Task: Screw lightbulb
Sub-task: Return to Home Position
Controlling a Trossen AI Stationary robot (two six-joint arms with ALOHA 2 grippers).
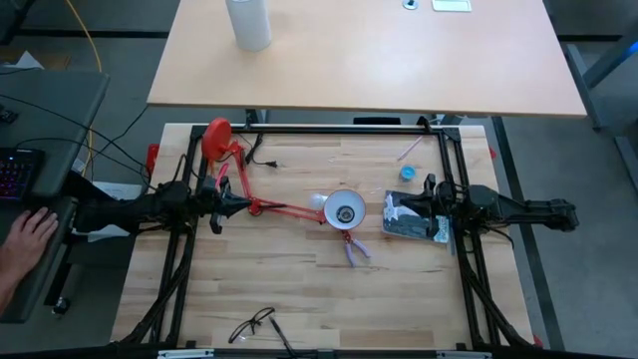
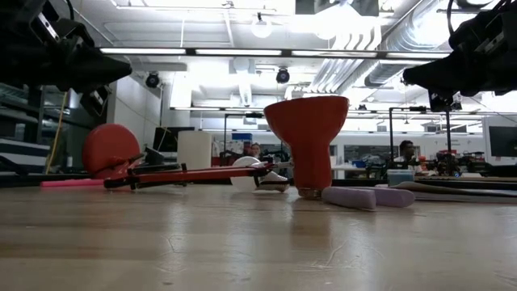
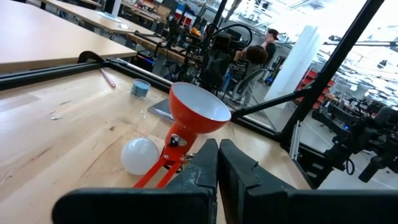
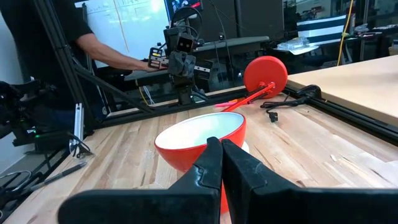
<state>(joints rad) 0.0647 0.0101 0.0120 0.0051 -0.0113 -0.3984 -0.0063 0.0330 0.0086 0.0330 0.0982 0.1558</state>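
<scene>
The white frosted lightbulb (image 1: 319,201) lies on the wooden table against the left side of the red lamp's shade (image 1: 345,210); it also shows in the left wrist view (image 3: 140,154) and the low view (image 2: 246,172). The shade (image 2: 307,137) stands on its narrow end, its white-lined mouth up. The lamp's arm (image 1: 284,209) lies along the table to its round base (image 1: 216,140). My left gripper (image 1: 242,206) is shut and hovers above the lamp's arm (image 3: 217,163). My right gripper (image 1: 391,209) is shut and hovers just right of the shade (image 4: 221,163).
Pliers with purple handles (image 1: 356,249) lie near the shade. A dark packet (image 1: 414,221) lies under my right gripper, with a small blue object (image 1: 407,173) beyond it. Glasses (image 1: 251,324) lie near the front edge. A person's hand (image 1: 25,239) rests off the table's left.
</scene>
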